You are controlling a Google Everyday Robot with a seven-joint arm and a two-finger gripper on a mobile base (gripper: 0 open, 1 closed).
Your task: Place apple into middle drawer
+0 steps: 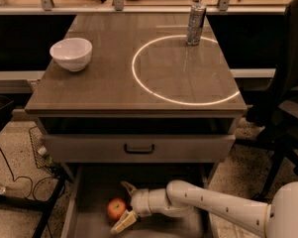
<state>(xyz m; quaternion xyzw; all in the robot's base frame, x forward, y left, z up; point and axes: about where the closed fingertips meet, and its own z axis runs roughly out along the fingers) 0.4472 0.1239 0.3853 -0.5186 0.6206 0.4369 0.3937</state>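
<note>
The small red-orange apple (116,208) rests on the flat floor of the pulled-out middle drawer (91,190), at the bottom of the camera view below the table. My gripper (124,205) reaches in from the right on the white arm (213,209). It is open, with one finger behind the apple and one finger in front of it. The fingers (123,222) stand apart from the apple's sides, and the apple sits just left of the gripper's palm.
Above the open drawer is a shut grey drawer front with a black handle (138,148). The tabletop holds a white bowl (71,53), a metal can (195,23) and a projected light ring (183,68). A dark office chair (287,108) stands at the right. Cables (20,180) lie on the floor at the left.
</note>
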